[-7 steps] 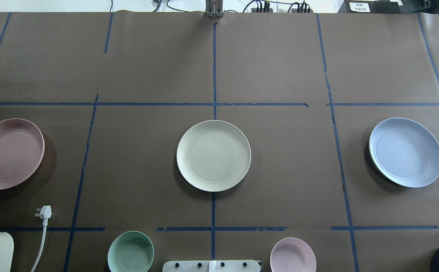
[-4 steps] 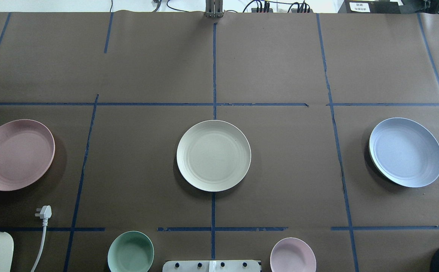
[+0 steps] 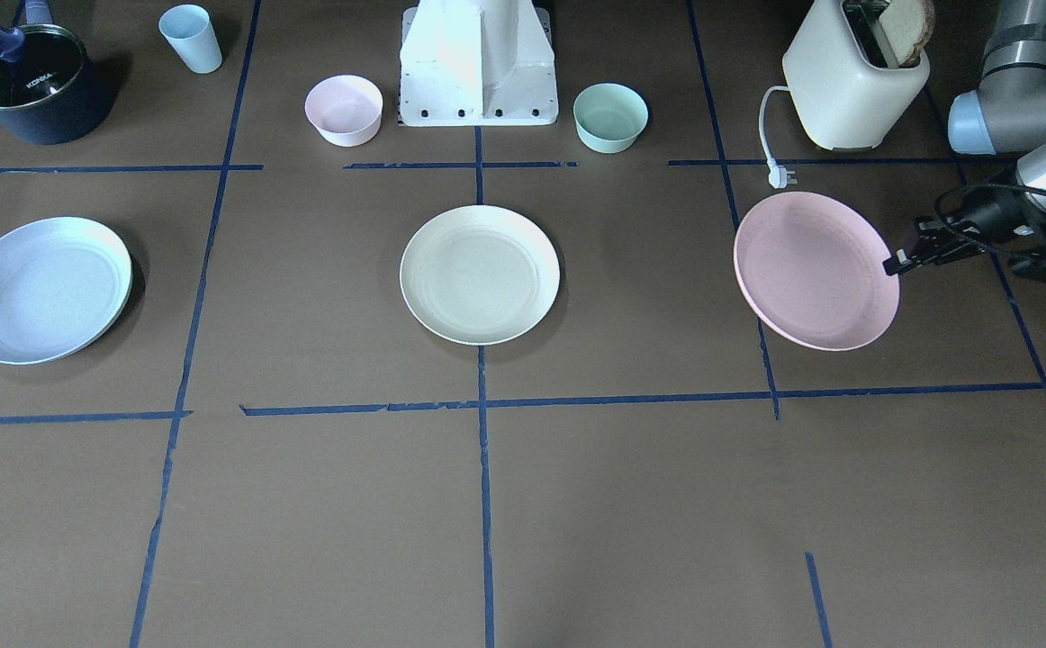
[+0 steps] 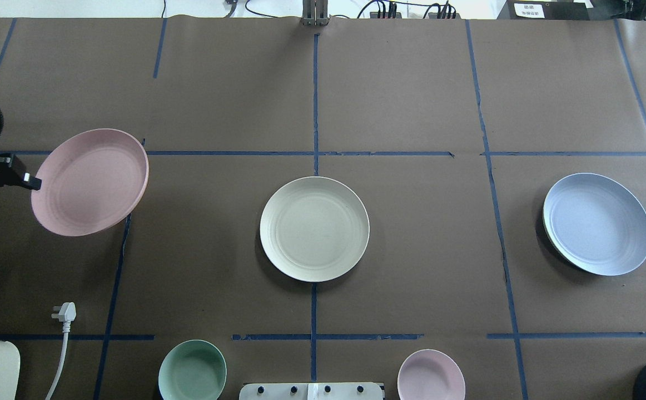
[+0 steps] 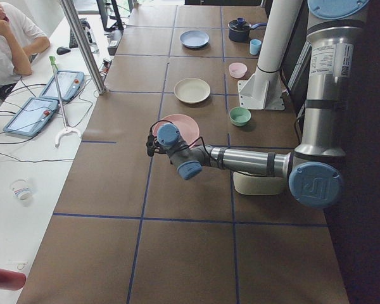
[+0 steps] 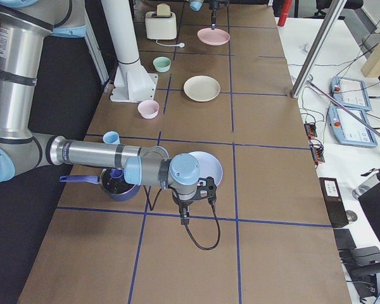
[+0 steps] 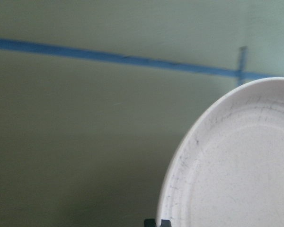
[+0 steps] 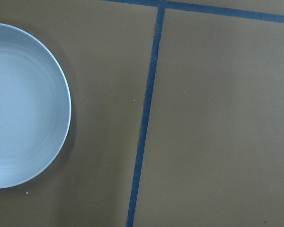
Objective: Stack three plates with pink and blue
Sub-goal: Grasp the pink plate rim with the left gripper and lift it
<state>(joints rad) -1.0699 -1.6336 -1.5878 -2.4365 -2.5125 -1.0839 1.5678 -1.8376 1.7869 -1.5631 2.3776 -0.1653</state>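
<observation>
Nothing is stacked yet. The left end effector (image 4: 35,183) is clenched on the rim of the pink plate (image 4: 90,182), which it holds tilted, well above the worktop (image 4: 412,94) and well apart from the cream plate (image 4: 314,229) at the centre. The blue plate (image 4: 597,223) lies flat at the other end. The right end effector (image 6: 208,187) is near it, but I cannot tell whether it is released or clenched. Both coloured plates are still to be stacked.

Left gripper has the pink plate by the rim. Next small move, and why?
Probably carry the pink plate sideways toward the cream plate in the middle. The left gripper pinches its rim, it hangs tilted above the table, and the cream plate lies bare and apart, a likely stack base.
</observation>
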